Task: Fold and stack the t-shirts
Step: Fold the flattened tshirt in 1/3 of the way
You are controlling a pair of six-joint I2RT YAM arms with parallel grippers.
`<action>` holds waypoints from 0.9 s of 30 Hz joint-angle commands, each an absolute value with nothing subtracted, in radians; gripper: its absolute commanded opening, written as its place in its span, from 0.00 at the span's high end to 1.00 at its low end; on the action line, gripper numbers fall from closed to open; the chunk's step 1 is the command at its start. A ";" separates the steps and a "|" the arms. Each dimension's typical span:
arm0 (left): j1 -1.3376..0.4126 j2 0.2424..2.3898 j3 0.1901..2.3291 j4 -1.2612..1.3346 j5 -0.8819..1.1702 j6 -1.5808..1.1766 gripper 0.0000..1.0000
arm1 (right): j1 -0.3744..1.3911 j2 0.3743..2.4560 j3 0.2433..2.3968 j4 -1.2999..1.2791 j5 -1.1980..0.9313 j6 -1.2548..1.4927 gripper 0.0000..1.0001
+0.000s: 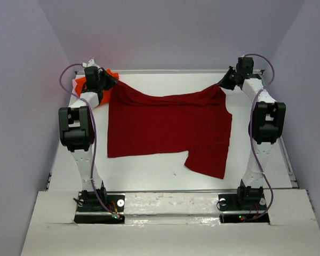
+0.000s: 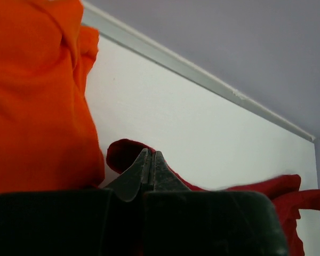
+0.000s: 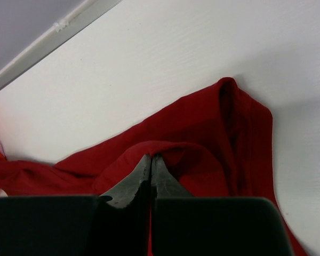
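Note:
The dark crimson red t-shirt lies spread across the middle of the white table, its far edge lifted at both corners. My left gripper is shut on its far left corner. My right gripper is shut on its far right corner. The cloth sags between the two grippers. One sleeve hangs toward the near right. The bright orange t-shirt lies bunched at the far left corner, partly hidden behind my left arm; it fills the left of the left wrist view.
A raised rim runs along the table's far edge, with grey walls close on all sides. The table's right rim lies past my right arm. Bare white table lies in front of the red shirt.

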State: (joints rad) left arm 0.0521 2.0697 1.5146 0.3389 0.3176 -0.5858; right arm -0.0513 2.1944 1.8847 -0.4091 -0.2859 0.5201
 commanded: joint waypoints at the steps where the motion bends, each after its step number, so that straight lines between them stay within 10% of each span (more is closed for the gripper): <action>1: 0.052 1.971 1.411 0.397 0.310 -0.598 1.00 | -0.055 2.140 1.872 -0.364 -0.316 0.526 1.00; 27: 0.103 1.657 1.089 0.253 0.204 -0.538 1.00 | -0.055 1.876 1.592 -0.379 -0.262 0.522 1.00</action>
